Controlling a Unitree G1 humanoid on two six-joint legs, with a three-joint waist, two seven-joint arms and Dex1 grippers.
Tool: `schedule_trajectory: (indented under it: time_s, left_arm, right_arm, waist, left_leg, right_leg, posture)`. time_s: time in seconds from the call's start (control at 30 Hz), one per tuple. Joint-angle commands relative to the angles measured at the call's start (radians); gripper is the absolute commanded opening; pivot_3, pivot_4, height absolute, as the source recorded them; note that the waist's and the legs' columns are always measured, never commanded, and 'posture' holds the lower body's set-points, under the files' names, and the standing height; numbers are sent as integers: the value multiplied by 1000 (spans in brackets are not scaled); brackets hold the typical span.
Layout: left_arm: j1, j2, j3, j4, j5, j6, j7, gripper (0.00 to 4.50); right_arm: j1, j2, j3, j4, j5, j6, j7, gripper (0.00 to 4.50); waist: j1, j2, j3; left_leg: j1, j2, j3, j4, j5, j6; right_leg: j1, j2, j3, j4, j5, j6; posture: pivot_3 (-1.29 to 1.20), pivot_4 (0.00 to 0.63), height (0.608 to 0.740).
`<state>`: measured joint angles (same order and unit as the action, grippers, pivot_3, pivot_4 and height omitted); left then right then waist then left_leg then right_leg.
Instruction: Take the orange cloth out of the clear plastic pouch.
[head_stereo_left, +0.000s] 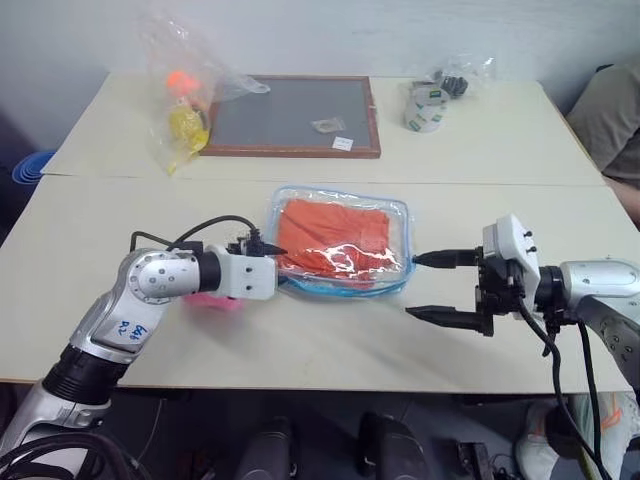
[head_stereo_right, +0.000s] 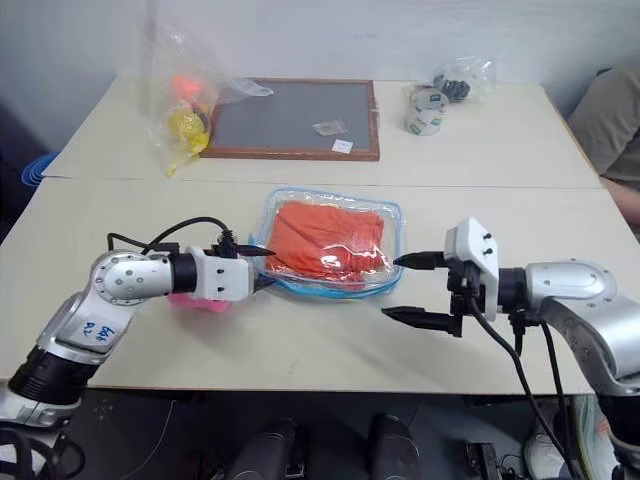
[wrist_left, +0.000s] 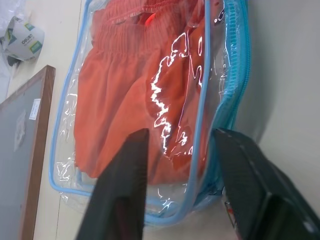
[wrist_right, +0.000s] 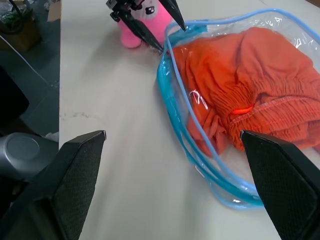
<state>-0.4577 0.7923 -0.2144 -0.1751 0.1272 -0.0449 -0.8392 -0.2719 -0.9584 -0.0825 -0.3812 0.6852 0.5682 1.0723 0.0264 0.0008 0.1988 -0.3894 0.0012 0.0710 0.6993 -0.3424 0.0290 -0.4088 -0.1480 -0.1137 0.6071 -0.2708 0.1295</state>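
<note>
The right end effector (head_stereo_right: 418, 290) stands released, its fingers wide apart, level with the right end of the clear plastic pouch (head_stereo_left: 400, 215) and not touching it. The left end effector (wrist_right: 157, 27) sits at the pouch's left end, its fingers partly closed over the blue trim; whether they actually pinch the edge I cannot tell. A pink plush toy (wrist_right: 136, 31) lies just on the near side of it.

The risks, as I judge them: the pouch is light and lies flat on the smooth surface (head_stereo_left: 300, 340), so a push from either side could slide it rather than open it. If the left hold is only on slick vinyl, it may slip once the cloth is pulled. The right fingers could also catch the plastic wall instead of the fabric.

The orange cloth (head_stereo_left: 332, 235) lies bunched inside the pouch, filling most of it. The pouch's long axis runs left to right across the surface, between the two end effectors, with the zipper edge along its near, right side.
</note>
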Motion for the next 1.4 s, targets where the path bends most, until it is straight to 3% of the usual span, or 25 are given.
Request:
schedule_trajectory:
  time_s: [0.03, 0.1, 0.13, 0.3, 0.33, 0.5, 0.77, 1.07, 1.17, 1.4]
  left_arm:
    - [12, -11, 23, -22, -3, -4, 6, 777]
    - [18, -19, 28, -20, -5, 8, 10, 136]
    - [21, -23, 30, -21, -8, 24, 9, 43]
    - [32, -119, 94, -98, -137, 231, 26, 43]
    - [35, -135, 107, -116, -157, 267, 31, 15]
    - [39, -193, 149, -208, -239, 447, 65, 0]
    - [21, -224, 152, -259, -279, 563, 109, 0]
    - [-2, -239, 134, -271, -283, 595, 130, 0]
    - [-6, -243, 131, -278, -288, 605, 134, 0]
    - [-15, -250, 120, -293, -297, 622, 142, 0]
  right_arm:
    - [-8, 6, -27, -29, -2, -17, 8, 4500]
    - [-11, 7, -27, -28, -5, -19, 12, 4500]
    - [-12, 8, -26, -26, -7, -22, 14, 4500]
    - [-23, 18, -14, -22, -27, -30, 16, 4500]
    - [-24, 25, -11, -25, -34, -35, 11, 4321]
    - [-39, 90, 11, -47, -49, -25, -53, 2848]
    - [-80, 208, 215, -13, -350, -188, -177, 15]
    - [-152, 317, 356, 128, -694, -416, -345, 15]
    - [-160, 304, 379, 176, -810, -494, -380, 585]
    - [-186, 370, 400, 220, -937, -554, -450, 2906]
  waist:
    - [0, 0, 0]
    - [0, 0, 0]
    - [0, 0, 0]
    - [1, 0, 0]
    - [1, 0, 0]
    - [-1, 0, 0]
    - [-1, -1, 0]
    - [-2, -1, 0]
    - [-3, -1, 0]
    - [-6, -1, 0]
  left_leg:
    - [0, 0, 0, 0, 0, 0]
    - [0, 1, 0, 0, 0, 0]
    - [0, 1, 0, 0, 0, 0]
    - [0, 2, -1, 1, 0, 1]
    - [0, 2, -1, 1, 0, 1]
    - [0, 2, -1, 1, 0, 0]
    - [0, 1, -1, 1, 1, 0]
    - [0, -1, -1, 1, 1, -1]
    - [0, -2, -1, 0, 1, -1]
    - [0, -1, -1, 0, 1, -1]
  right_leg:
    - [0, 0, 0, 0, 0, 0]
    - [0, 0, 0, 0, 0, 0]
    - [0, 0, 0, 0, 0, 0]
    - [1, 0, 0, 0, 0, 0]
    - [0, 0, 0, 0, 0, 0]
    - [1, 0, 0, 0, 0, 0]
    - [0, 0, 1, 1, 0, 0]
    - [0, 0, 1, 1, 0, 0]
    - [0, 0, 1, 1, 0, 0]
    - [0, 1, 1, 1, 0, 0]
  posture:
    - [0, 150, 740]
    - [0, 150, 740]
    - [0, 150, 740]
    - [0, 150, 740]
    - [0, 150, 740]
    - [0, 150, 740]
    - [0, 150, 740]
    - [0, 150, 740]
    - [0, 150, 740]
    - [0, 150, 740]
